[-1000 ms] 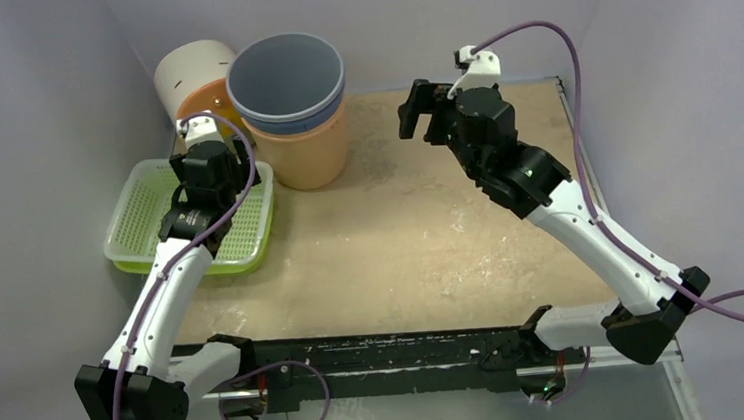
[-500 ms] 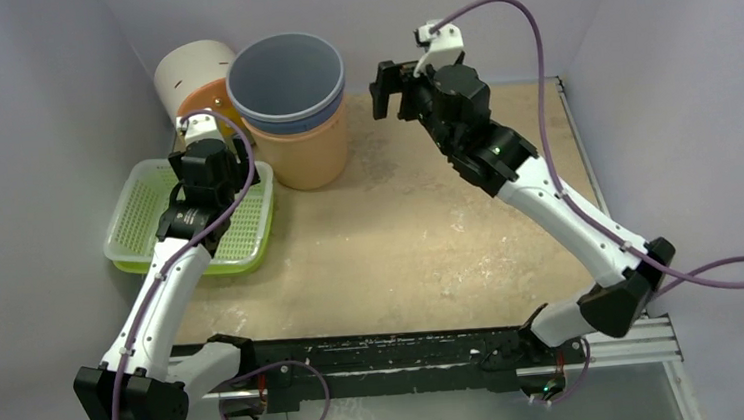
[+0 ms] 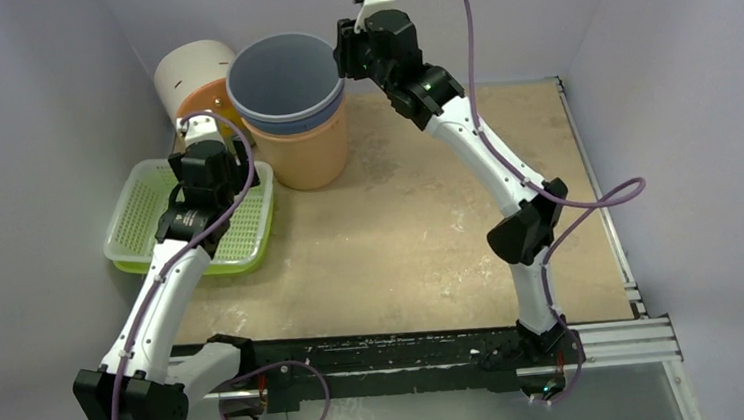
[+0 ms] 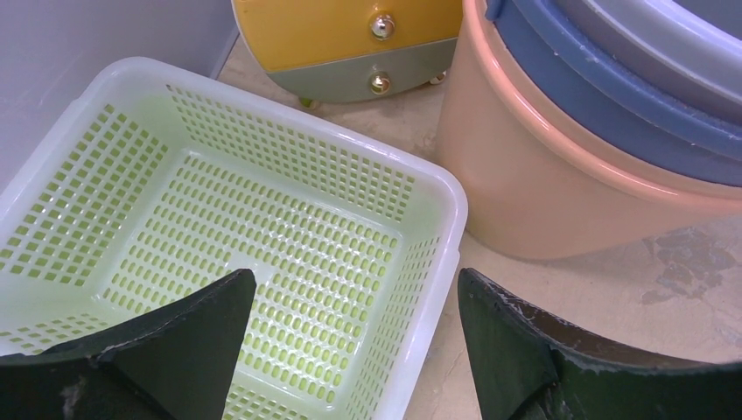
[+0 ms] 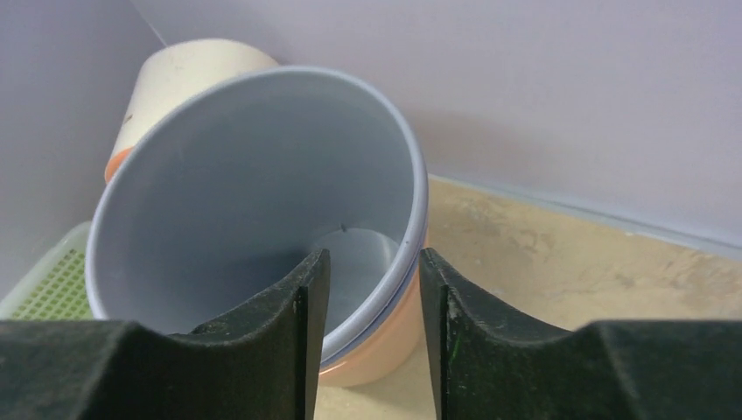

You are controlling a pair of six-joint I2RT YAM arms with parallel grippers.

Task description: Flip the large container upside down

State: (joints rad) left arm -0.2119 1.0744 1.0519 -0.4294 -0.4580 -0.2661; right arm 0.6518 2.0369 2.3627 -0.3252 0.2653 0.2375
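Observation:
The large container is a stack of nested buckets at the back of the table: a grey one (image 3: 283, 82) (image 5: 245, 175) inside a blue one (image 3: 302, 116) (image 4: 604, 96), inside a peach one (image 3: 313, 154) (image 4: 542, 184). The stack stands upright, mouth up. My right gripper (image 3: 344, 60) (image 5: 374, 258) is at the stack's right rim and straddles it, one finger inside and one outside. Its jaws are partly drawn in, with gaps still showing on both sides. My left gripper (image 4: 354, 282) hangs wide open and empty over the right side of a green mesh basket (image 3: 138, 223) (image 4: 262, 227).
A white and orange drum (image 3: 192, 74) (image 4: 350, 35) (image 5: 188, 66) lies on its side at the back left, behind the basket and touching the buckets. The enclosure's walls stand close behind and to the left of the buckets. Bare tabletop (image 3: 419, 226) stretches to the right.
My right arm has swung left and back from mid-table to the bucket rim, and its jaws have narrowed around it. The left arm has not moved.

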